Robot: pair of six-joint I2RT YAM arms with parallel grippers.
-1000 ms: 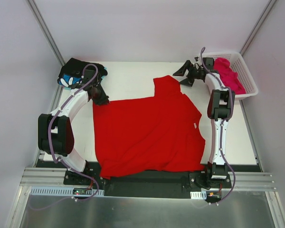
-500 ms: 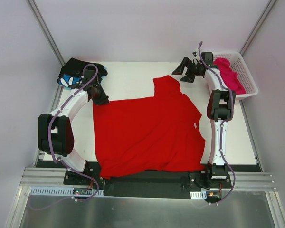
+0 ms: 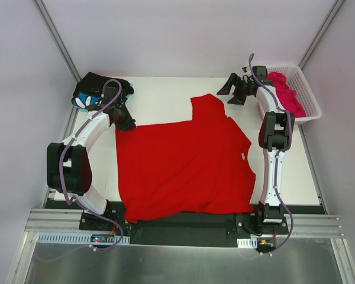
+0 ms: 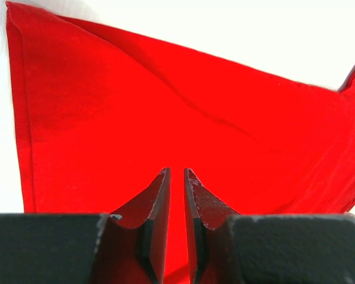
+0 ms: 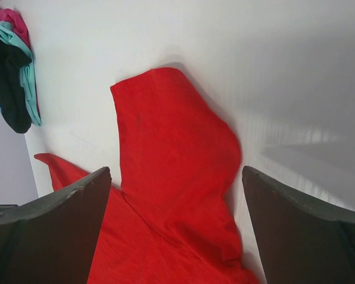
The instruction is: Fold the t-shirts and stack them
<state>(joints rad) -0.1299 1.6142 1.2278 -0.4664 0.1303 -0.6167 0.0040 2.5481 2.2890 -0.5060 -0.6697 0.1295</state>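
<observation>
Red cloth covers most of the white table [image 3: 160,94]: the red t-shirt [image 3: 183,165] lies spread flat with its collar toward the right arm and its bottom hem toward the left arm. One sleeve [image 3: 204,106] points to the far edge. A small white label [image 3: 241,157] shows at the collar, too small to read.

The left gripper [image 3: 125,121] sits at the shirt's far left corner. In the left wrist view its jaws [image 4: 176,171] stand drawn almost together with only a thin slit between them. Red fabric shows through that slit, but they are holding nothing and hang above the shirt. The cloth [image 4: 165,89] runs flat ahead of the tips, with one long crease across it.

The right gripper [image 3: 228,93] hangs above the table just beyond the far sleeve and beside the white plastic basket [image 3: 307,94]. Its fingers [image 5: 59,207] are spread wide and hold nothing. From the right wrist the sleeve [image 5: 165,148] lies between them on the table, rounded at its end and slightly rumpled.

The pink t-shirt [image 3: 284,92] lies bunched inside the basket at the table's far right corner. The black t-shirt with blue-and-white flowers [image 3: 94,89] sits crumpled at the far left corner, well apart from the red one. It also shows at the top left edge of the right wrist view [image 5: 9,100].
</observation>
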